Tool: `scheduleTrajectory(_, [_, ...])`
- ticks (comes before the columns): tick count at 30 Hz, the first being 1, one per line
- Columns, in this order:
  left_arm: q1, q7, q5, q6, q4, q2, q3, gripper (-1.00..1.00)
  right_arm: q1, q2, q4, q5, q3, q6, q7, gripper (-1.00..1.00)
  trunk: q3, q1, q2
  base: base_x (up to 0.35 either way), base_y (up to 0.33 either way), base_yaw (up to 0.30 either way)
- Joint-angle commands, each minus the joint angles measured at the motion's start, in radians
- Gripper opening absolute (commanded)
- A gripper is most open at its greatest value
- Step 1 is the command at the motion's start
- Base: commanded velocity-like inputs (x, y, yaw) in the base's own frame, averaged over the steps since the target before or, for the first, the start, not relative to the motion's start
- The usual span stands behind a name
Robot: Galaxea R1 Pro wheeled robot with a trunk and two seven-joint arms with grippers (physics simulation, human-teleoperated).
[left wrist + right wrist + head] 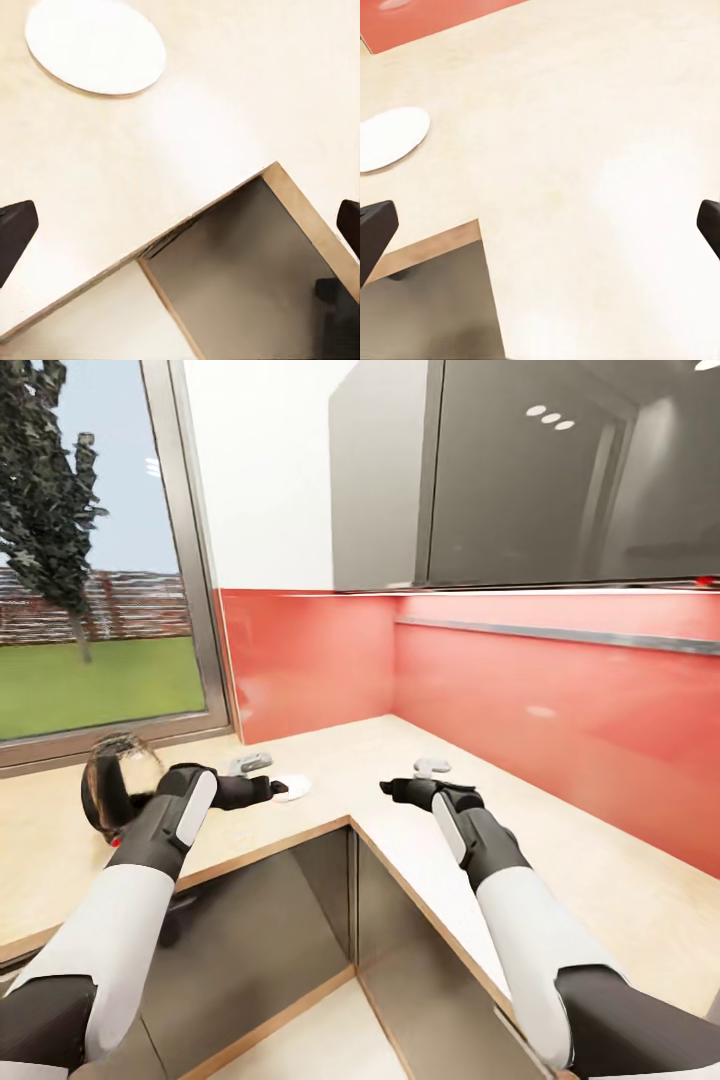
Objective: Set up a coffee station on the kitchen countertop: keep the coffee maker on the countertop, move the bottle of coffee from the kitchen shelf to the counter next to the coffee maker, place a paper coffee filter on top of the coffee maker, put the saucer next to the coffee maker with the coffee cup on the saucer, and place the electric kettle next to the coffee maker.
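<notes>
At the far left of the head view, the electric kettle (112,785) stands on the countertop (600,880) below the window (100,560); its rounded clear glass and black loop handle are half hidden behind the left forearm, so its base is hard to make out. Just right of it the left gripper (283,788) hovers above the tan, speckled worktop with its tip over the saucer (296,787), a small flat white disc of which only the right edge peeks out here. The left wrist view shows that saucer (95,45) whole: a plain, smooth oval lying flat and bare on the wood-look surface, with the two dark fingertips (15,232) cut off at the picture's sides, spread wide with nothing between them. Further right, past the inner corner of the L-shaped counter, the right gripper (386,787) hangs over bare worktop; its wrist view has the fingertips (373,234) equally far apart and empty, the saucer (391,137) well off to one side, and a strip of glossy red backsplash (427,19) beyond.
</notes>
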Motion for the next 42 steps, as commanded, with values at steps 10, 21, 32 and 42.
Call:
scheduleTrajectory(10, [-0.001, -0.007, -0.006, 0.004, 0.0, 0.001, 0.002, 1.0, -0.001, 0.0, 0.015, -0.008, -0.001, 0.005, 0.0, 1.0, -0.001, 0.001, -0.001, 0.13, 0.003, 0.0])
scheduleTrajectory(21, [-0.001, -0.007, -0.007, 0.004, 0.0, 0.001, 0.002, 1.0, -0.001, 0.0, 0.016, -0.049, -0.002, 0.005, 0.0, 1.0, -0.001, 0.001, -0.001, 0.118, 0.021, 0.0])
scheduleTrajectory(32, [-0.001, -0.007, -0.006, 0.004, 0.001, -0.001, 0.002, 1.0, -0.001, 0.0, 0.052, -0.05, -0.002, 0.005, -0.001, 1.0, -0.001, 0.001, -0.001, 0.058, 0.032, 0.0])
scheduleTrajectory(42, [-0.001, -0.008, -0.007, 0.003, 0.003, -0.006, 0.002, 1.0, -0.001, 0.0, 0.052, -0.05, -0.002, 0.005, -0.001, 1.0, -0.001, 0.001, -0.001, 0.119, 0.149, 0.0])
